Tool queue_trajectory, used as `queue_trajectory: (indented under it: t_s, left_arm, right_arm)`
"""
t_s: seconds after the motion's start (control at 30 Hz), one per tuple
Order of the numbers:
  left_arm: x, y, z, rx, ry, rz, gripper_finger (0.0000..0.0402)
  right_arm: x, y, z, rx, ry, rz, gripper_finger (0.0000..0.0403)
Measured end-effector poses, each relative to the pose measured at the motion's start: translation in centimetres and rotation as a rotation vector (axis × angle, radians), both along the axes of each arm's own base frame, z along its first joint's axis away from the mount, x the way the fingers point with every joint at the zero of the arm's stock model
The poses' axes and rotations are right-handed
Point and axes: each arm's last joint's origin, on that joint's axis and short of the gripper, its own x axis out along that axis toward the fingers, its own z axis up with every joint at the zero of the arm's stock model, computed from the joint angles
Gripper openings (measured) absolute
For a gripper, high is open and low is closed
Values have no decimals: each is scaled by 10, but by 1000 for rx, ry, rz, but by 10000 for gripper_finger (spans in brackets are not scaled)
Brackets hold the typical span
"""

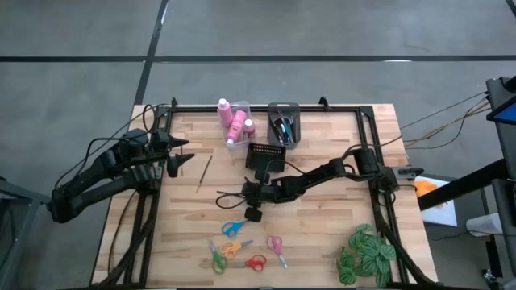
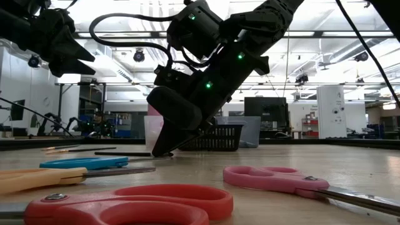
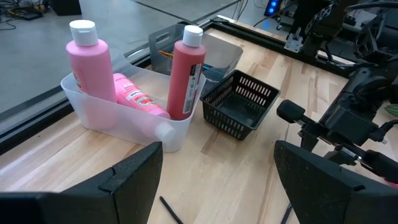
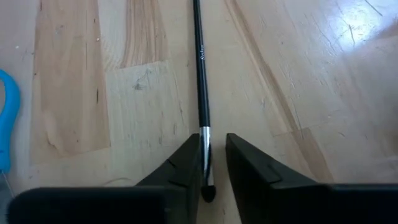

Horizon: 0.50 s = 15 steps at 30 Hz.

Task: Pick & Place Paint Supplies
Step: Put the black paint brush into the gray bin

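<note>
The right gripper (image 4: 208, 168) was down on the worktop (image 1: 322, 209), its jaws narrowly parted around the ferrule end of a black paintbrush (image 4: 200, 74) lying flat on the wood. The left gripper (image 1: 173, 153) hovered near the worktop's left edge, jaws open. 3 pink bottles (image 3: 134, 74) sat in a clear bin (image 3: 124, 121) beside a black basket (image 3: 239, 106).

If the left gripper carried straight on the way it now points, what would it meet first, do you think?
Probably the clear bin holding the pink bottles: the left gripper, open, faces it across bare table, though depth is hard to judge.
</note>
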Motion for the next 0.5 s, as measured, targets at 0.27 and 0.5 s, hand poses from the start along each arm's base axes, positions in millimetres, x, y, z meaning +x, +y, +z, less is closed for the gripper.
queue_trajectory:
  t_s: [0.27,0.5]
  left_arm:
    - [0,0,0,0,0,0,311]
    - [0,0,0,0,0,0,311]
  right_arm:
    - [0,1,-1,23,7,15,15]
    - [-1,1,1,27,1,16,16]
